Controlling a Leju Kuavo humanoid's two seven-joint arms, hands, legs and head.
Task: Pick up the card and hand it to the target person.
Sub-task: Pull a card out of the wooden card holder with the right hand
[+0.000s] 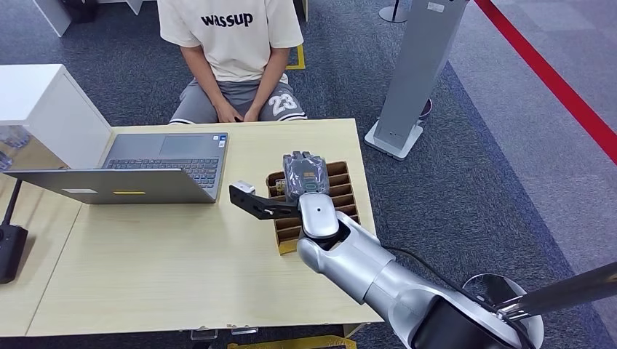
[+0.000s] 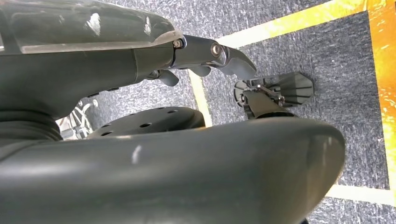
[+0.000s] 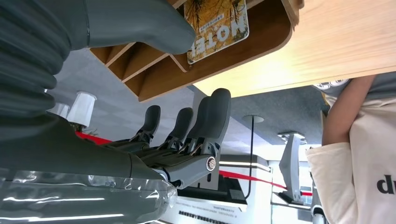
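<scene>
"wassup" on person's T-shirt [image 1: 229,33], "23" on shorts [image 1: 280,103], "MOTEL" on card [image 3: 217,27]

Pale wooden table [image 1: 182,269], brown wooden rack [image 1: 348,190], glossy card [image 3: 215,29]

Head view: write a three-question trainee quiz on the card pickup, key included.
1. True or false: the right hand hovers over the wooden slotted card holder.
2. Which lies left of the holder? A) laptop B) mug
3. Fill in: the card sits in the ____.

Key: 1 true; 2 A; 3 holder.
</scene>
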